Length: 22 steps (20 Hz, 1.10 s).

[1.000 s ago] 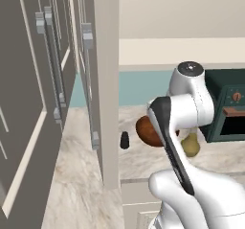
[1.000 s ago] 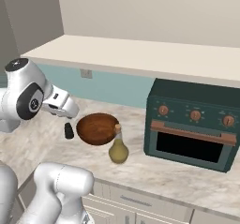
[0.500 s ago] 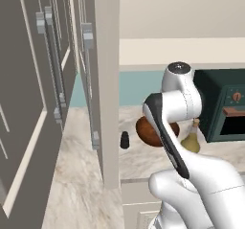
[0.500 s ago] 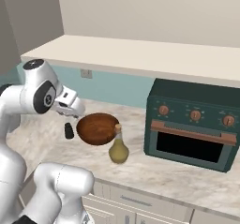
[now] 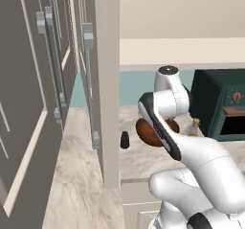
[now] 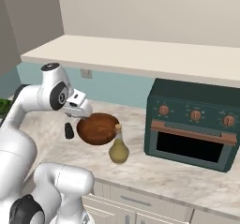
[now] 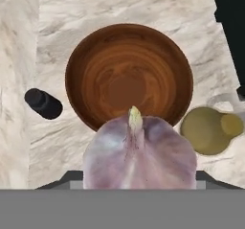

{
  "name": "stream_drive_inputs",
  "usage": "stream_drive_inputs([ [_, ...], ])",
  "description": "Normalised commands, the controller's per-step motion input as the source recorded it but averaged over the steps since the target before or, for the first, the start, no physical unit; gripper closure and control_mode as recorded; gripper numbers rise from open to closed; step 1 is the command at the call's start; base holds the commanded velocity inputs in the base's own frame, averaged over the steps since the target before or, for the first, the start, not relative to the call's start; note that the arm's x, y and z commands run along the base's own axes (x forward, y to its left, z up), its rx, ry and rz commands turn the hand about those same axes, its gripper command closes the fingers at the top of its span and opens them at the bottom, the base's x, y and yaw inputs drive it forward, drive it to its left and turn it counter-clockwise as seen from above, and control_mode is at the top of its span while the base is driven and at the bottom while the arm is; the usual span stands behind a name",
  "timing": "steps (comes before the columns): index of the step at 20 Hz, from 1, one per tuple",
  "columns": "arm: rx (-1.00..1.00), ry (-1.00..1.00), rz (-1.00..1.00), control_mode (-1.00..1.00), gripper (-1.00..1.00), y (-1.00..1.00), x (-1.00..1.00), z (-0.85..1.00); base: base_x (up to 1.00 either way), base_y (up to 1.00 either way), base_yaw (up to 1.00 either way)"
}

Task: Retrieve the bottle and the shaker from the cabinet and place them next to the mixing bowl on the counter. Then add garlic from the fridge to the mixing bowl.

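The garlic [image 7: 139, 154], a pale purple-streaked bulb with its tip pointing up-frame, sits low centre in the hand view, gripped between the gripper [image 7: 139, 177] jaws. The brown mixing bowl [image 7: 128, 74] lies just beyond it, above centre, so release needs slight forward travel. The dark shaker [image 7: 43, 103] stands at the bowl's left, the yellowish bottle [image 7: 210, 129] lower right.

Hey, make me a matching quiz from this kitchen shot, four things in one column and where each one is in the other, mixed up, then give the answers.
Things:
1. garlic
2. mixing bowl
3. shaker
4. bottle

Places, hand view:
A. small, dark, lying left of the bowl
B. between the gripper's fingers, above the bowl's near rim
C. yellowish, right of the bowl
D. brown, on the counter, nothing in it

Pairs: 1-B, 2-D, 3-A, 4-C
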Motion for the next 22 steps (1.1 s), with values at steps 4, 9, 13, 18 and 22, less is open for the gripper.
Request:
stream_drive_inputs([
  [4, 0.00, 0.13, 0.00, -1.00, 1.00, -0.16, 0.59, -0.40, 0.00, 0.00, 0.00],
  [9, 0.00, 0.12, 0.00, -1.00, 1.00, -0.20, 0.45, -0.39, 0.00, 0.00, 0.00],
  [13, 0.03, 0.05, 0.00, -1.00, 1.00, -0.10, 0.20, -0.35, 0.00, 0.00, 0.00],
  [18, 0.02, 0.02, 0.00, -1.00, 1.00, 0.00, 0.22, -0.31, 0.00, 0.00, 0.00],
  [22, 0.01, 0.04, 0.00, -1.00, 1.00, 0.00, 0.21, -0.37, 0.00, 0.00, 0.00],
])
